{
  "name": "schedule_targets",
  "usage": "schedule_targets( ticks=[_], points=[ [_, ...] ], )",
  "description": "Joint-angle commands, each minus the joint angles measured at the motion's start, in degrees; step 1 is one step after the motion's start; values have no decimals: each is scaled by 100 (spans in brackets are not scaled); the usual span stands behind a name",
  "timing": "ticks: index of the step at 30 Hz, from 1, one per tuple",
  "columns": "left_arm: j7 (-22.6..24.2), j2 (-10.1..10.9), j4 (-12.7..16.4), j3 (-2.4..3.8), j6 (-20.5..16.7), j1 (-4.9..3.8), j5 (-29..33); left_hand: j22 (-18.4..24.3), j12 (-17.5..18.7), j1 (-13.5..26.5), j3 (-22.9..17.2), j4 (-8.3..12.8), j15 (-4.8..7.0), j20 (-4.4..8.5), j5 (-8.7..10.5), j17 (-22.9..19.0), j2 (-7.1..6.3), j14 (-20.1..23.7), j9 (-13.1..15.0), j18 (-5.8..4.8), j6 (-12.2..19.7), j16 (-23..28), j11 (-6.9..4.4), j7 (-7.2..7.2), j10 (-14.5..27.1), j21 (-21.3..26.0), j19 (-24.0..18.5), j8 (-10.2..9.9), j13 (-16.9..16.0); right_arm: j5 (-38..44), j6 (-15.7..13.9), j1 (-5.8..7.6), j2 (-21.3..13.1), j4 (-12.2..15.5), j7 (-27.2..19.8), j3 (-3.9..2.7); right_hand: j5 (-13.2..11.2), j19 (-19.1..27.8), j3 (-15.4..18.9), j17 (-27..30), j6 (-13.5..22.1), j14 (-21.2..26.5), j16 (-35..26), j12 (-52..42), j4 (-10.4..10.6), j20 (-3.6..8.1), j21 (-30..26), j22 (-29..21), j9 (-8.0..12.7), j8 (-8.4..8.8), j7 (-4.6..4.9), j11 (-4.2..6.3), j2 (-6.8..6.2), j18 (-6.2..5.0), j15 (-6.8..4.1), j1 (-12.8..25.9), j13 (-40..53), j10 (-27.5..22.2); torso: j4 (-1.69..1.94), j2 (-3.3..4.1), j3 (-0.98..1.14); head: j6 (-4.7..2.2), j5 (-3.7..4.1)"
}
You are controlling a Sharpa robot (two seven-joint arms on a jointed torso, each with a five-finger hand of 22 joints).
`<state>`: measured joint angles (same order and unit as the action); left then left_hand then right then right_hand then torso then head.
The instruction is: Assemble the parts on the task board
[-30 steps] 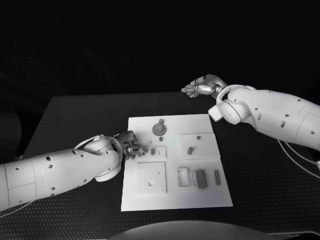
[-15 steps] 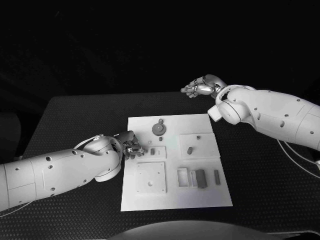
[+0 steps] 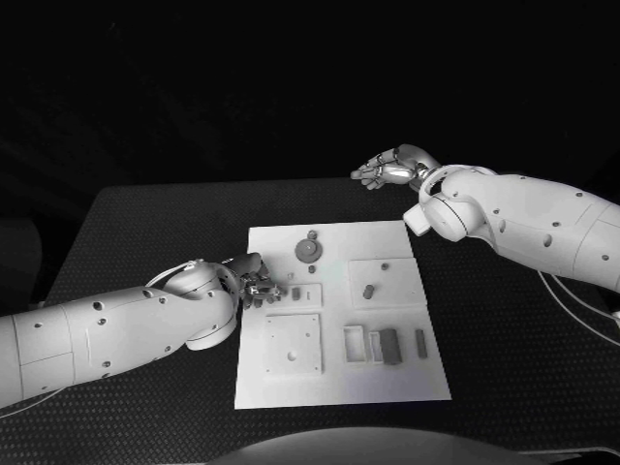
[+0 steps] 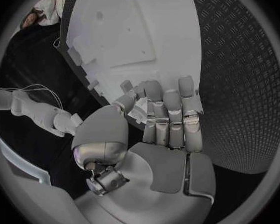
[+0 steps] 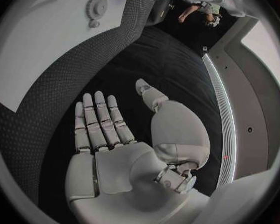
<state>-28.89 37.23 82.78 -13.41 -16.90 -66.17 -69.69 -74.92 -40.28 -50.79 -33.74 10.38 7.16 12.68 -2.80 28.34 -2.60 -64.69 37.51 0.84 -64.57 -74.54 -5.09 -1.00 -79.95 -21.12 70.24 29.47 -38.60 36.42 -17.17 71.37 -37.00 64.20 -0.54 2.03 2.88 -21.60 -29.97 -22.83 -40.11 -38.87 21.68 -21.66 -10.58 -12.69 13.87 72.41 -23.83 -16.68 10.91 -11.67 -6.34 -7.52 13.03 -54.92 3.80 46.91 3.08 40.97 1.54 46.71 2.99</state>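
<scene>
Meanwhile, your left hand (image 3: 250,281) sits at the left edge of the task board (image 3: 341,387), fingers curled together around what looks like a small part (image 4: 139,110) pinched at the fingertips; you cannot make out its shape. Just beside that hand, toward the board's middle, lies a small slotted plate (image 3: 302,293), the likeliest seat, so the reach is short and inward. Your right hand (image 3: 389,170) hangs well beyond the board's far edge over the bare counter (image 3: 157,223), fingers spread apart and holding nothing. Clearly the left hand is the nearer one for this placement.
</scene>
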Motion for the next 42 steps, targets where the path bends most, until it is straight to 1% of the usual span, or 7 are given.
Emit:
schedule_targets(
  ticks=[1,15,22,28,37,40,42],
  points=[
    [-145,-13,-17,-33,415,39,-97,-127,-14,54,-7,-52,44,34,-11,2,-139,-4,-13,-43,24,-31,-17,18,27,-31,12,31,-3,5,72,-3,4,6,-41,-1,-2,-50,-8,9,44,5,-40,32,32,8,-38,6,7,-31,230,-10,-23,61,27,12,8,36,0,-2,0,6,9],
    [-189,-53,-51,-32,526,38,-214,-125,-48,217,24,-362,56,48,-5,-7,-390,7,-33,-44,63,-52,-17,18,45,-55,-4,84,4,5,70,-3,-1,10,-41,-1,-2,-52,-7,12,45,7,-40,38,32,8,-44,10,8,-32,231,-10,-24,61,27,12,9,40,5,-2,-4,12,28],
    [-197,-64,-82,-31,472,35,-247,-124,-82,496,114,-632,69,61,5,-2,-572,4,-35,-36,81,-83,-24,24,41,-75,3,117,-7,5,70,-3,1,6,-42,-1,-2,-52,-6,14,45,8,-41,41,32,8,-46,12,9,-33,231,-11,-25,61,28,12,9,42,-4,-3,-1,2,31],
    [-182,-60,-78,-30,412,35,-215,-124,-102,591,109,-769,81,71,4,1,-637,1,-34,-28,85,-100,-31,30,38,-85,9,134,-17,5,74,-3,1,2,-43,-1,-2,-53,-6,15,45,8,-41,43,33,8,-48,13,9,-33,232,-11,-24,61,28,13,9,43,0,-1,-4,-3,37],
    [-176,12,-35,-6,372,33,-267,-127,-118,587,101,-803,90,76,4,5,-668,-3,-31,-25,83,-114,-36,36,35,-97,14,149,-24,5,76,-16,1,-5,-44,-1,-2,-55,-5,17,46,8,-40,47,35,8,-52,16,10,-34,233,-11,-23,61,29,14,9,46,4,-2,-5,-7,42],
    [-168,54,-11,17,332,17,-266,-126,-125,605,96,-856,97,79,4,4,-764,1,-33,-25,95,-119,-36,35,43,-103,14,154,-28,5,74,-19,-3,-3,-44,-1,-2,-55,-5,18,46,8,-40,48,35,8,-53,17,10,-34,233,-11,-23,61,29,14,9,46,7,-4,-6,-8,51],
    [-163,77,3,39,314,-5,-258,-122,-129,635,64,-960,103,83,4,0,-889,12,-38,-25,121,-117,-32,29,54,-105,10,152,-29,5,74,-20,-3,-4,-44,-1,-2,-55,-5,18,46,8,-40,49,35,8,-54,18,10,-35,233,-11,-22,61,29,14,9,47,9,-6,-6,-14,51]
  ],
)
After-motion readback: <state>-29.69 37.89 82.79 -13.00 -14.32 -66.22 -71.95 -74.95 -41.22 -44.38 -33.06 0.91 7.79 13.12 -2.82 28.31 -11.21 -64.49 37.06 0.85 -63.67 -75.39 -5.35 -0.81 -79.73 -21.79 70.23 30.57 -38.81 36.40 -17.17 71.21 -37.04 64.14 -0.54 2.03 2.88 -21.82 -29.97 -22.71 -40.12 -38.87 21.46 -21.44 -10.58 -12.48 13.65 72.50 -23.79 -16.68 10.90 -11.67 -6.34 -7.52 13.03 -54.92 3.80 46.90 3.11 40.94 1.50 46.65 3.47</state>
